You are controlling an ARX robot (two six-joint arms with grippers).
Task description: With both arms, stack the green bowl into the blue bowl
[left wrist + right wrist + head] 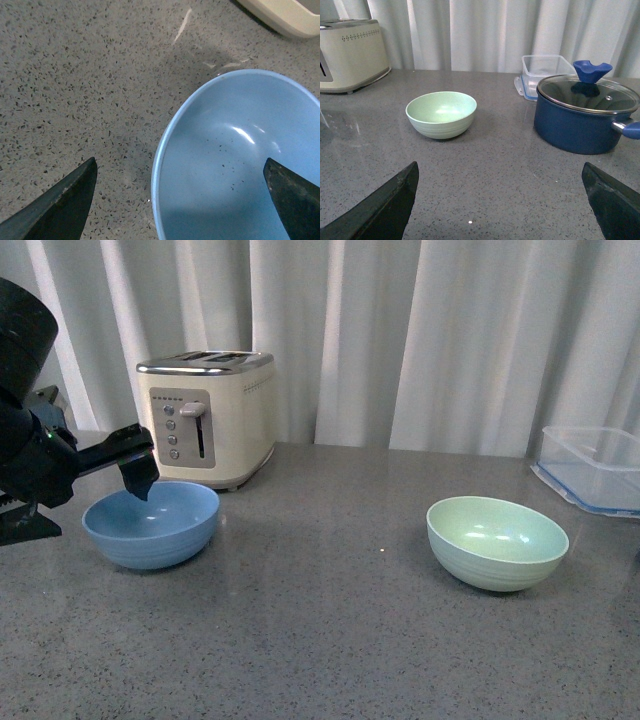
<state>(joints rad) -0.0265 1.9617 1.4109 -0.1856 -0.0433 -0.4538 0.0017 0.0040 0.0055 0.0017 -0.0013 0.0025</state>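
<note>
Bulky black arm, tapered dark fingers

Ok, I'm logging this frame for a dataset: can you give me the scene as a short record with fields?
blue bowl: upright, near the toaster
green bowl: upright, empty, well apart from the blue bowl on the table
left gripper: open, astride the blue bowl's rim
right gripper: open, holding nothing, short of the green bowl
other items: clear container, lidded blue pot
stacking: not yet done
</note>
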